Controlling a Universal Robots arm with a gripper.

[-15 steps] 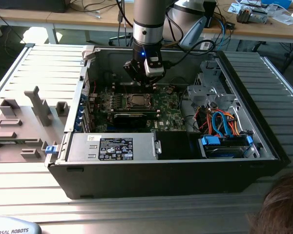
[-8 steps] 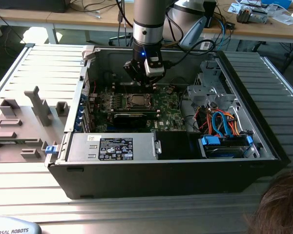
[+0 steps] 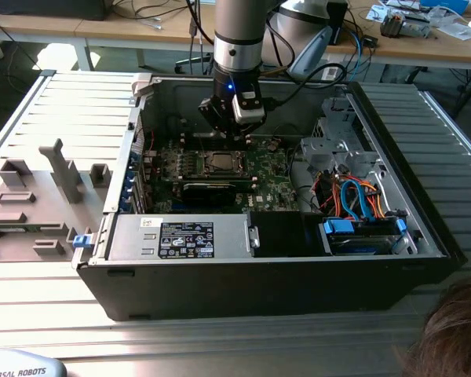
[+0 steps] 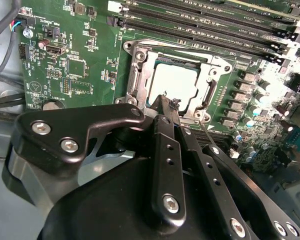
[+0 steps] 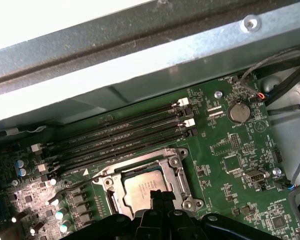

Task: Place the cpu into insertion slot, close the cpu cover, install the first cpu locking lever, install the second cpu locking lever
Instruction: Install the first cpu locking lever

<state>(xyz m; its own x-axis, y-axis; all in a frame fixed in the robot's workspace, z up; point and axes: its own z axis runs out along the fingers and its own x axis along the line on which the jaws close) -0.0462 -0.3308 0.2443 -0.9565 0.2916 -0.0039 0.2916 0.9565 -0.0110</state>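
Observation:
The cpu [image 4: 174, 82] lies flat in the insertion slot on the green motherboard, its silver-grey top facing up. The cpu cover [image 4: 135, 75], a silvery frame, lies down flat around it, as the first wrist view also shows for the cpu [image 5: 144, 189] and the cover [image 5: 176, 172]. My gripper [image 4: 165, 101] hangs just above the socket's edge, its black fingers [image 4: 166, 150] pressed together with nothing seen between them. A thin wire locking lever [image 4: 204, 129] runs beside the fingertips at the socket's corner. In the exterior view my gripper [image 3: 229, 129] hovers over the socket [image 3: 218, 162].
Long memory slots [image 5: 125, 131] run beside the socket, with the case's metal wall [image 5: 140, 65] beyond them. The open computer case [image 3: 424, 228] holds a drive cage and coloured cables [image 3: 353, 196] on the exterior view's right. A labelled power supply box [image 3: 180, 237] sits at the front.

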